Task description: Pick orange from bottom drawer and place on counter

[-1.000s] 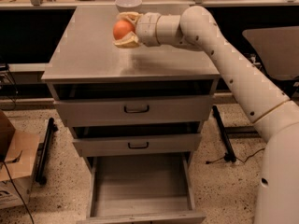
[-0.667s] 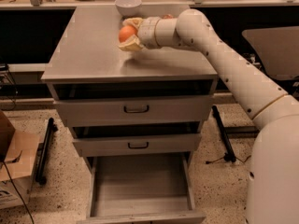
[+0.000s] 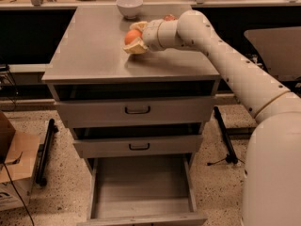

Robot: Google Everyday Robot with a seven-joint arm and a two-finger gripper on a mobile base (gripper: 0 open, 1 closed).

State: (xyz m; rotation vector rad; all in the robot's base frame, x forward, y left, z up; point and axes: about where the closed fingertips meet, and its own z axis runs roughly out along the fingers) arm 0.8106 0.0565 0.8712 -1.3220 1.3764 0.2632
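The orange [image 3: 132, 36] is between the pale fingers of my gripper [image 3: 134, 37], low over the grey counter [image 3: 94, 51] near its middle back. The gripper is opening around the orange; I cannot tell whether the fruit touches the surface. My white arm [image 3: 221, 55] reaches in from the right. The bottom drawer [image 3: 141, 187] stands pulled out at the foot of the cabinet, and its tray is bare.
A white bowl [image 3: 129, 6] stands at the back of the counter. A bit of a red object [image 3: 169, 18] shows behind my wrist. The two upper drawers with black handles [image 3: 137, 110] are closed. A cardboard box [image 3: 14, 168] sits on the floor at left.
My gripper has moved with the orange a little to the right and down toward the counter surface.
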